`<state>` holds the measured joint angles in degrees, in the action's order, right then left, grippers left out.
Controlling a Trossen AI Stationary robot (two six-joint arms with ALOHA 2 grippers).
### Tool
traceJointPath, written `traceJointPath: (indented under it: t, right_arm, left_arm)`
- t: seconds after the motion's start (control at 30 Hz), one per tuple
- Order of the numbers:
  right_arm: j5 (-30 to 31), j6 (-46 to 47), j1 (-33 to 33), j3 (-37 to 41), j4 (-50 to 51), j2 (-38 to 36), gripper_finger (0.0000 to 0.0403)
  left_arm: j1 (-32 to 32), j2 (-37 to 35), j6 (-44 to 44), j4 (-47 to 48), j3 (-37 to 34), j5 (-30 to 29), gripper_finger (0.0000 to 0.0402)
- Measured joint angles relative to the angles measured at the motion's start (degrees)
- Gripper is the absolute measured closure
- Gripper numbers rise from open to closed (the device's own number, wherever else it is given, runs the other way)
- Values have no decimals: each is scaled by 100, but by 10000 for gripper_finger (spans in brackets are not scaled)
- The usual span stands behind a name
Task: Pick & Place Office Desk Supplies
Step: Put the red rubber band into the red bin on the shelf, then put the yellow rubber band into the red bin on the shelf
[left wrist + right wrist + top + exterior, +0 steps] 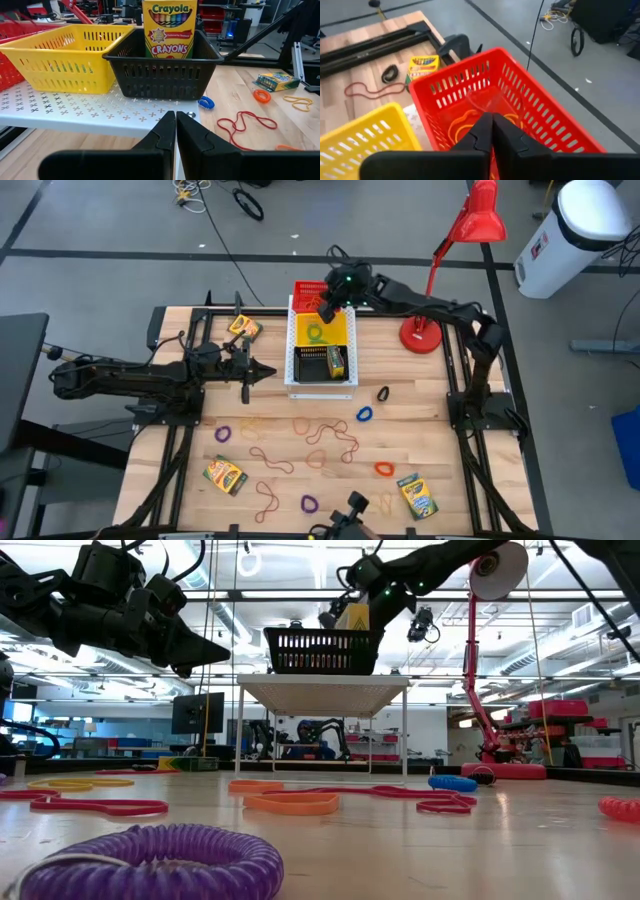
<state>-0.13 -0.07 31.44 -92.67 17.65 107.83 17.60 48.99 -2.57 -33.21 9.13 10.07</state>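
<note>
Few items binned: one crayon box [168, 29] in your black basket [165, 75]; loops, bands litter worktop [330, 480]. Left jaw shut, empty; right jaw holds a thin band.

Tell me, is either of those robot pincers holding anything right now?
Yes, the right one is. The right pincer is shut above the red basket with a thin reddish band between its fingers; an orange band lies in the basket below. The left pincer is shut and empty, facing the black basket.
</note>
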Motion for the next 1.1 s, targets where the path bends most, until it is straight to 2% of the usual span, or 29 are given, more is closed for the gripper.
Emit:
traceJointPath:
  t: [0.2, 0.3, 0.5, 0.63, 0.77, 0.97, 1.1]
  right_arm:
    - [106, -64, -15, 117, -32, 19, 346]
    - [424, -80, -75, 117, -148, -16, 316]
    - [637, 6, -183, -5, -183, -87, 256]
    - [653, -42, -276, -216, 207, -307, 240]
    - [523, -540, -494, 135, 412, -1090, 278]
    - [283, -654, -762, 1921, -354, -2677, 391]
    - [259, -484, -910, 3152, -651, -3665, 389]
  left_arm:
    - [1, 0, 0, 2, 0, 0, 381]
    - [1, 0, 1, 1, 0, 1, 381]
    - [0, 0, -2, 0, 0, 2, 381]
    - [1, 0, 0, 0, 0, 1, 381]
    - [0, 0, -1, 0, 0, 0, 381]
    - [1, 0, -1, 0, 0, 0, 381]
    - [1, 1, -1, 0, 0, 0, 381]
